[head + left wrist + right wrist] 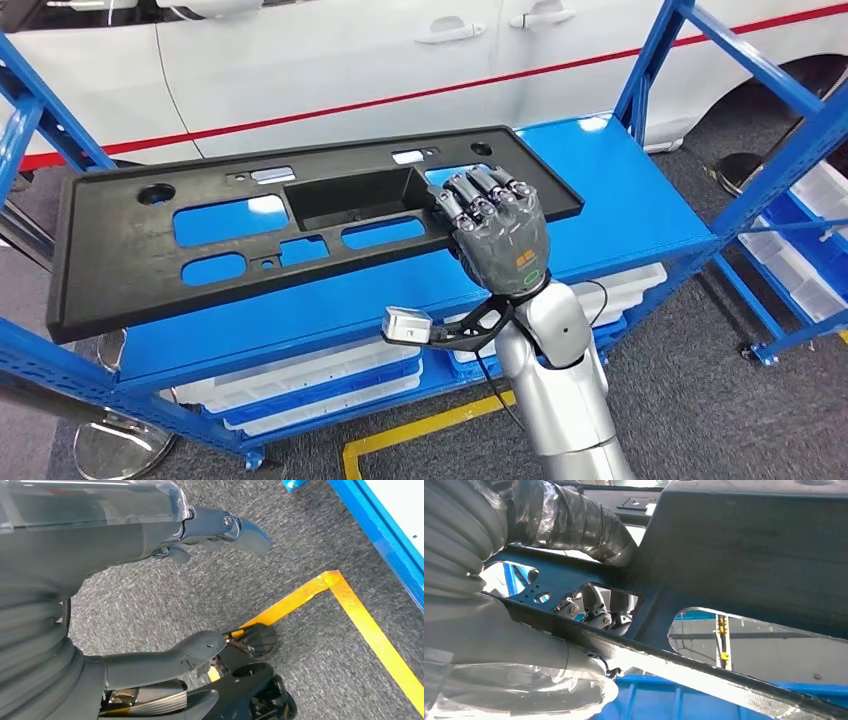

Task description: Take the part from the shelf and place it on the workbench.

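The part is a long black plastic panel [130,260] with several cut-outs and a box-shaped recess in its middle. It is held slanted above the blue shelf [620,190], its left end jutting past the shelf's front. My right hand [497,235] grips the panel's near edge right of the recess, fingers curled over the top. In the right wrist view the hand [499,630] wraps the panel's rim [744,545] from both sides. My left hand [100,540] hangs over grey carpet, fingers apart and holding nothing.
A white car [350,50] with a red stripe stands close behind the shelf. White and blue bins [300,385] fill the lower level. Another blue rack [800,230] stands at the right. Yellow floor tape [420,435] runs in front, and a round metal base [120,445] sits lower left.
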